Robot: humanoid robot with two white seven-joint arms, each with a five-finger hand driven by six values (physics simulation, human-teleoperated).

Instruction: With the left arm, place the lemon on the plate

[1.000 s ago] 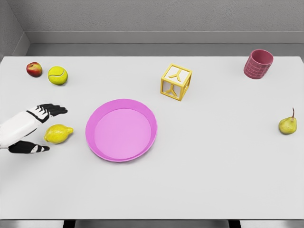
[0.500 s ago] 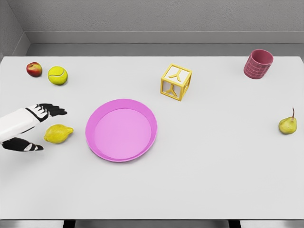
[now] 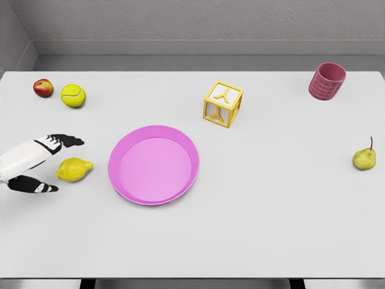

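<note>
A yellow lemon (image 3: 74,170) lies on the white table, just left of the round pink plate (image 3: 153,164). My left hand (image 3: 54,164) comes in from the left edge and sits open right beside the lemon, its black fingers (image 3: 65,141) spread above it and the thumb below. I cannot tell whether any finger touches the fruit. The plate holds nothing. My right hand is out of view.
A red apple (image 3: 43,88) and a yellow-green tennis ball (image 3: 73,96) sit at the far left. A yellow letter block (image 3: 222,103) stands behind the plate, a dark pink cup (image 3: 327,81) at the far right, and a pear (image 3: 364,158) near the right edge.
The left hand has drawn back slightly to the left and its thumb has shifted; the lemon stays in place on the table.
</note>
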